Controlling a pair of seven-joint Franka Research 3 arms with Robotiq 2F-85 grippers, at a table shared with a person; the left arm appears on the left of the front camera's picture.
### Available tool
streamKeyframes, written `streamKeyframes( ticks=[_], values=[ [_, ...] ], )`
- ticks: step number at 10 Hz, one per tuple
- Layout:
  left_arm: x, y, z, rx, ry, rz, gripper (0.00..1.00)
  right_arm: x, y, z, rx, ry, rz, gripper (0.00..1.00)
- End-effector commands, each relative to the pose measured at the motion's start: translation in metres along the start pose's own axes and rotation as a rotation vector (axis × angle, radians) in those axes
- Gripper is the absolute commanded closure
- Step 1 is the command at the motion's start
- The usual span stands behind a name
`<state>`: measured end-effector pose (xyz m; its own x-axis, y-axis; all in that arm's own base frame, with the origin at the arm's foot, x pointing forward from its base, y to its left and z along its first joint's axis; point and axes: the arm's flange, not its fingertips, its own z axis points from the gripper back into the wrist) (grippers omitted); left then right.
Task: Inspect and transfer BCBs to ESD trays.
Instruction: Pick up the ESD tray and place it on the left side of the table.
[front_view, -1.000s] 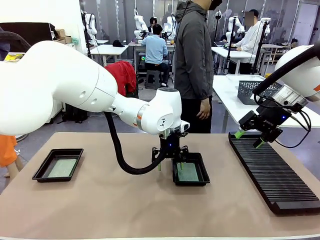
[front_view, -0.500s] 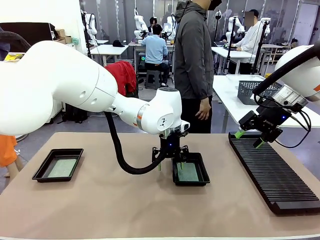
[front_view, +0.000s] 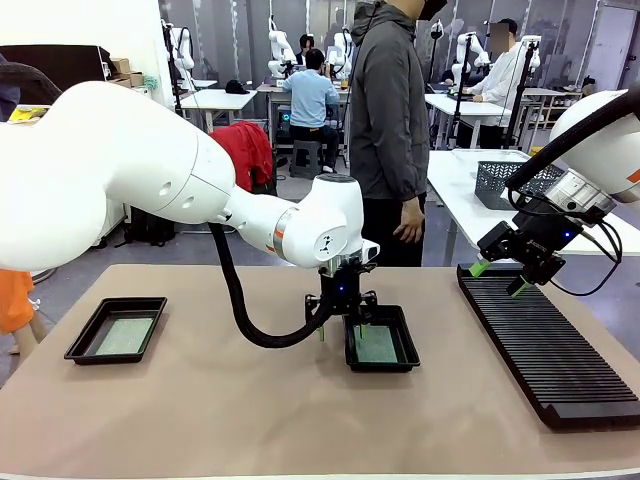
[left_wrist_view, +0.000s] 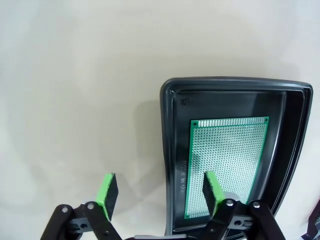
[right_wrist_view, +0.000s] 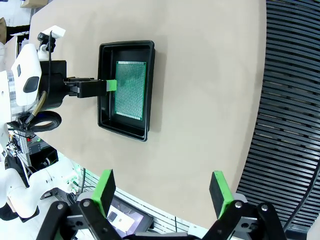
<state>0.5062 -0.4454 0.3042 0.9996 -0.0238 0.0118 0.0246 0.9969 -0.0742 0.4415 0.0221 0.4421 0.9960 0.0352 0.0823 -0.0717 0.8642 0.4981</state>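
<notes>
The left tool (left_wrist_view: 160, 192) hangs released, straddling the left rim of an ESD tray (left_wrist_view: 170, 150); its body cuts off that tray's corner. A PCB (left_wrist_view: 227, 160) lies flat inside. The right tool (right_wrist_view: 162, 192), also released, hovers over the tabletop (right_wrist_view: 205, 100) beside a ribbed rack (right_wrist_view: 290, 115).

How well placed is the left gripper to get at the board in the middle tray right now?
Probably well placed: the left gripper hangs open, straddling the middle tray's left rim, one finger over the bare board. The board lies flat inside the rim, so pinching an edge looks awkward.
</notes>
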Motion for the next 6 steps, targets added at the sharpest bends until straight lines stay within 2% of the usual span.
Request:
streamKeyframes(
  ticks=[1, 6],
  values=[
    [0.0012, 0.0003, -0.0023, -0.013, -0.025, 0.005, 0.13, -0.0007, 0.0018, 0.0004, -0.008, -0.002, -0.022, 0.0],
    [0.0026, 0.0024, -0.0039, -0.05, -0.025, -0.001, 0.27, -0.0007, 0.0018, 0.0004, -0.008, -0.002, -0.022, 0.0]
  ],
)
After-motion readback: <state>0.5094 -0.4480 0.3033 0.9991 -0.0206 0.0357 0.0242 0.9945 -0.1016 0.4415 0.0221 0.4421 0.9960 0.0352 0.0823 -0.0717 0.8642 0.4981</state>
